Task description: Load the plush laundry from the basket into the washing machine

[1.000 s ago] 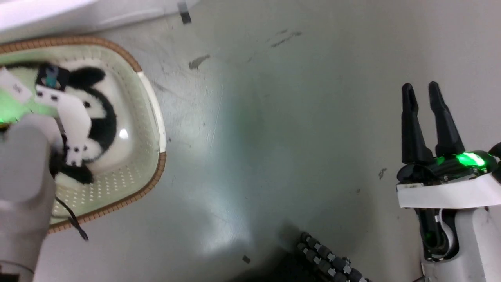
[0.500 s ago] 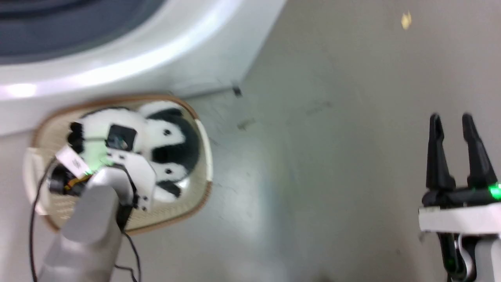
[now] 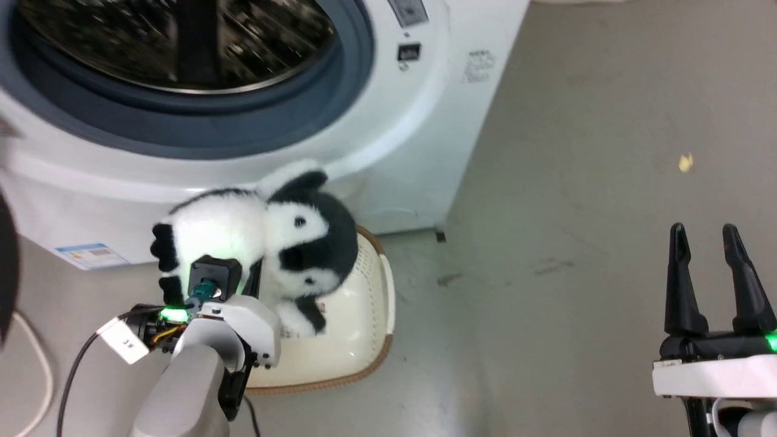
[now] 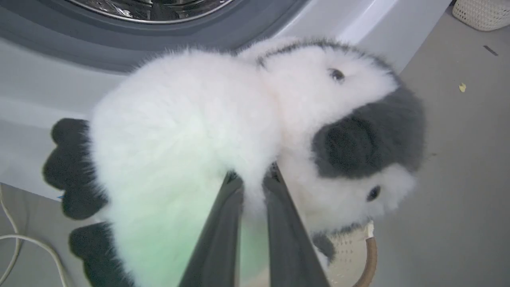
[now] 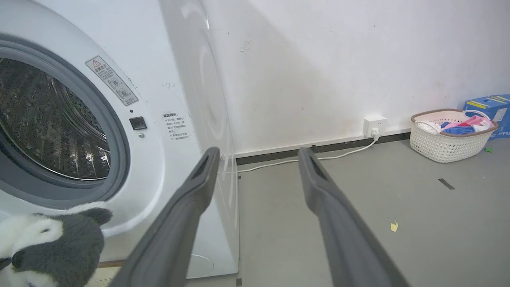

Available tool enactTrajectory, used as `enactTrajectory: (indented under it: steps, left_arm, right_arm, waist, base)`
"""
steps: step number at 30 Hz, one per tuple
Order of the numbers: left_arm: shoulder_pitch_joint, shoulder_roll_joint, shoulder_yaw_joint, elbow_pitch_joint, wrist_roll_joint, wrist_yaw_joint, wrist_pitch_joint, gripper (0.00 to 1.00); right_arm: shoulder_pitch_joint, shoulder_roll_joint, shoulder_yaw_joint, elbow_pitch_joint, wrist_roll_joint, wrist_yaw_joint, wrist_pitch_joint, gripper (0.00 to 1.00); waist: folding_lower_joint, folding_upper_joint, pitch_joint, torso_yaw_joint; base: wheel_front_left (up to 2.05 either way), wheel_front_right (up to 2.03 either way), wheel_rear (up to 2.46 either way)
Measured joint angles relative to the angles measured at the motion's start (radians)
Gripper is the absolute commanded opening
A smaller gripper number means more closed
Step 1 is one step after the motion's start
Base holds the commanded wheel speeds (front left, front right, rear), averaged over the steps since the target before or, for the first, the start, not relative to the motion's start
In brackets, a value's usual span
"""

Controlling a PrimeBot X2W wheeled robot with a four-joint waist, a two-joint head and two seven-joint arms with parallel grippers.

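**Plush laundry [image 3: 255,237] held over the basket [image 3: 364,340]**

Our left tool [image 4: 253,179] pinches the toy's white fur between both fingers. It hangs just before the washing machine [image 3: 388,121], below the door seal. Our right tool [image 3: 704,233] stands spread, well apart, above the floor [image 3: 546,182].
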Motion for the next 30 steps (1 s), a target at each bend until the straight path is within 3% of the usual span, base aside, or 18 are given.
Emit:
enactTrajectory:
  steps: [10, 17, 24, 30]
  left_arm:
    - [0.02, 0.048, 0.053, -0.352, 0.003, 0.08, -0.042, 0.0]
    - [-0.111, 0.132, 0.083, -0.555, 0.039, 0.117, 0.098, 0.0]
    - [-0.375, 0.252, 0.096, -0.566, 0.09, 0.09, 0.291, 0.0]
    - [-0.655, 0.346, 0.085, -0.429, 0.156, 0.04, 0.398, 0.0]
  right_arm:
    - [0.007, 0.0, 0.016, -0.013, 0.005, 0.0, 0.0, 1.0]
    - [-0.026, 0.0, 0.034, -0.016, 0.046, 0.0, 0.0, 1.0]
    - [-0.101, 0.0, 0.069, -0.003, 0.105, 0.0, 0.0, 1.0]
    - [-0.141, 0.0, 0.104, 0.016, 0.152, 0.0, 0.0, 1.0]
  waist:
    - [0.0002, 0.0, 0.003, 0.004]
    - [0.0003, 0.0, 0.106, -0.037]
    - [0.0005, 0.0, 0.246, -0.102]
    - [0.0006, 0.0, 0.363, -0.173]
  base:
    - [0.0, 0.0, 0.0]
    - [0.0, 0.0, 0.0]
    - [0.0, 0.0, 0.0]
    - [0.0, 0.0, 0.0]
